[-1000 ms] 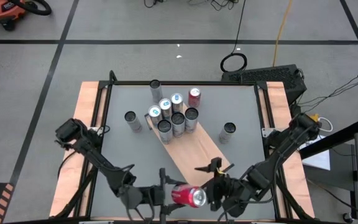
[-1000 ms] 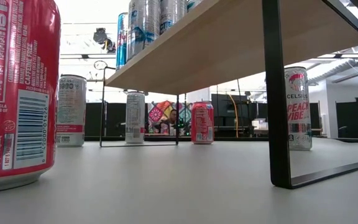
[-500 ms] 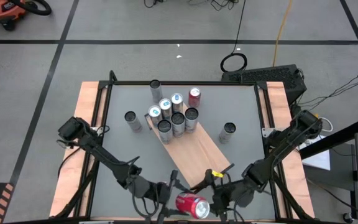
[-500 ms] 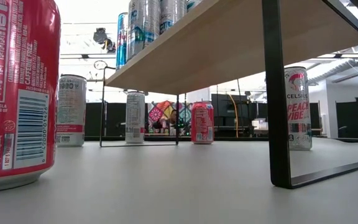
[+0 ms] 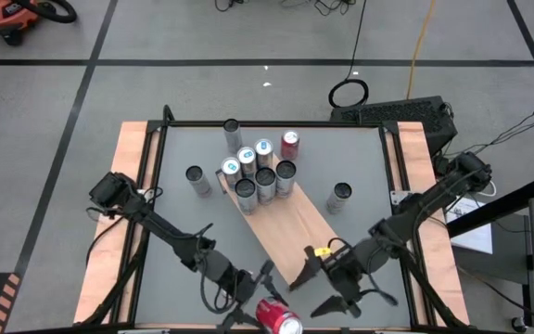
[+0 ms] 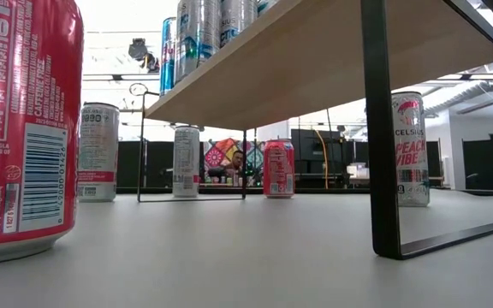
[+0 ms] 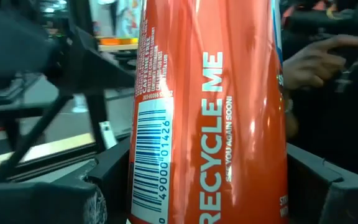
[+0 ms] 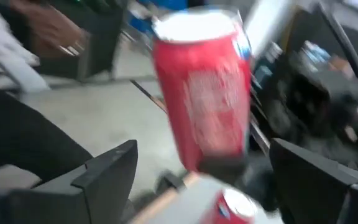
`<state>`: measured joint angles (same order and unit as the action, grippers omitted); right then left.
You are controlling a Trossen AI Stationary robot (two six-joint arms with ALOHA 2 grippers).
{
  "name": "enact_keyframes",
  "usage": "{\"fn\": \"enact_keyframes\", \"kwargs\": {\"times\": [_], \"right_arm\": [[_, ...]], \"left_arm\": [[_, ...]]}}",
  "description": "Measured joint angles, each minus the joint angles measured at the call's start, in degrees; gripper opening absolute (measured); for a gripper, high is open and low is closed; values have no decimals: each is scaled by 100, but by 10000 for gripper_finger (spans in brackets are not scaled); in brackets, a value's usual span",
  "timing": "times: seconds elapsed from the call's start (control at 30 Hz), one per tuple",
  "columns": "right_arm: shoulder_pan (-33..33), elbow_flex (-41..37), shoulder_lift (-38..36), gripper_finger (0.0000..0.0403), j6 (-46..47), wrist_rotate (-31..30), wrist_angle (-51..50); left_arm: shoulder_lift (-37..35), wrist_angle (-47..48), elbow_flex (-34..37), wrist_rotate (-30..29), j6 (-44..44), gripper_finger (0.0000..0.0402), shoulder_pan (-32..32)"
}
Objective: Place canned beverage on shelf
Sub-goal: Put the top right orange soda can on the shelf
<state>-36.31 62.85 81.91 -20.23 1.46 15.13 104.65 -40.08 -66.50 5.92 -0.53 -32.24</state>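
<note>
the red can (image 5: pixel 277 317) is held high above the near edge of the table, just beyond the near end of the shelf (image 5: pixel 290 233), with its silver top showing. the left gripper (image 5: pixel 248 301) is closed around it, dark fingers (image 7: pixel 55 199) on both sides of the can's body in the left wrist view, where "recycle me" runs along the red wall. the right gripper (image 5: pixel 327 285) hovers just right of the can with its fingers spread wide and nothing between them. a cluster of silver cans (image 5: pixel 256 173) stands on the shelf's far end. a pink can (image 5: pixel 290 142) and other cans stand on the grey table (image 5: pixel 360 158).
</note>
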Motion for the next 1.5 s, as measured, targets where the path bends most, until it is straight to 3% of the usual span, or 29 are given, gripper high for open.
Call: {"fn": "enact_keyframes", "kwargs": {"times": [0.13, 0.23, 0.57, 1.27, 1.5], "right_arm": [[110, 0, 46, 336, -63, 877, 464], [151, 0, 117, 336, -110, 1092, 797], [218, 0, 173, 347, -325, 1414, 1089], [563, 4, 603, 348, -467, 1390, 1684], [603, 4, 605, 348, -459, 1697, 1643]], "left_arm": [[29, 26, 0, 357, 66, 288, 119], [29, 12, 0, 418, 141, 288, 175], [29, 32, 0, 571, 172, 288, 257], [29, 7, 2, 597, 177, 288, 492], [29, 14, 2, 774, 179, 288, 596]]}}
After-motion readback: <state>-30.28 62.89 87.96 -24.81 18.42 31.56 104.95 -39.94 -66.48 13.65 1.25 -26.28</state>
